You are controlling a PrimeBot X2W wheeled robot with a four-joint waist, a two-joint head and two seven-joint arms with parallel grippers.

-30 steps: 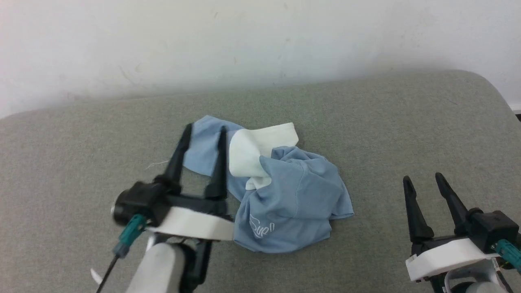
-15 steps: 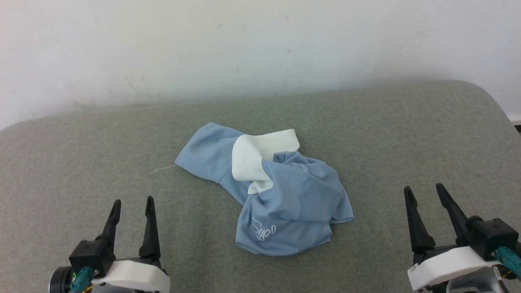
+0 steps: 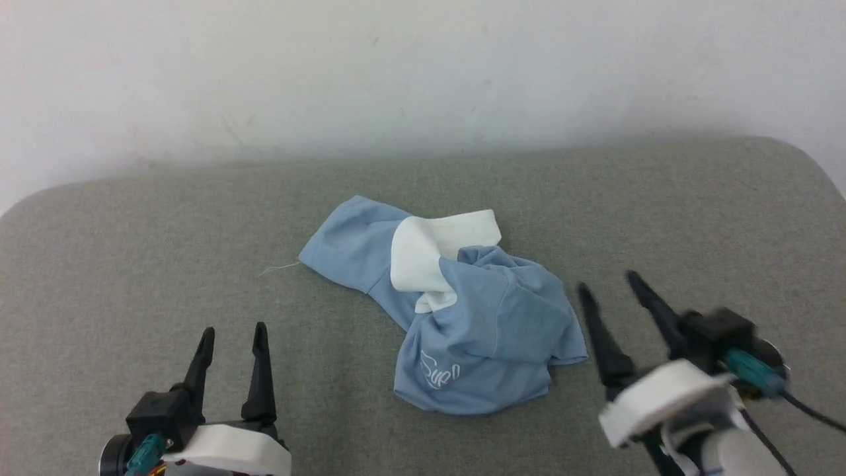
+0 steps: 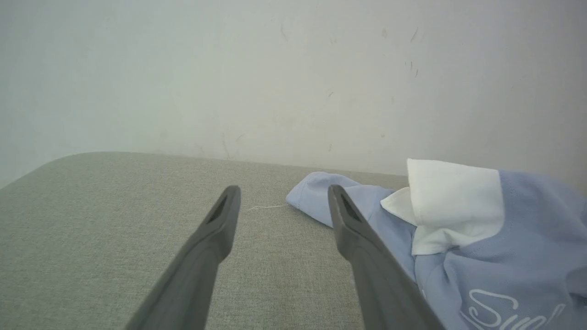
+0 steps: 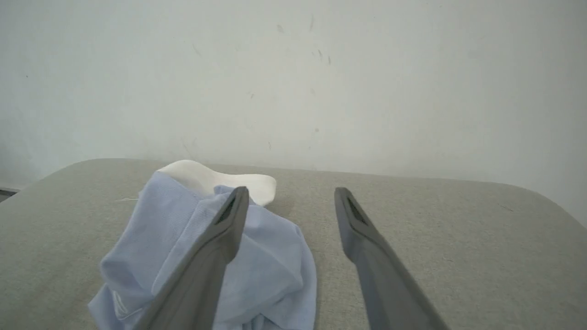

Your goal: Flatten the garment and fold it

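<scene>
Crumpled garment [image 3: 489,330] between left hand [image 3: 234,328] and right hand [image 3: 607,281] (both spread)

One crumpled light blue fabric polo shirt [image 3: 492,324] lying, one white collar [image 3: 423,254] on it, two grippers showing, left gripper [image 3: 234,328] and right gripper [image 3: 607,281], each carrying two long dark fingers [image 3: 260,377], one grey-green woven surface [image 3: 132,264], one loose white thread [image 3: 279,268] trailing

garment [image 3: 489,317] on cushion [image 3: 132,251], left hand [image 3: 234,328] apart, right hand [image 3: 607,280] seemingly just beside
</scene>
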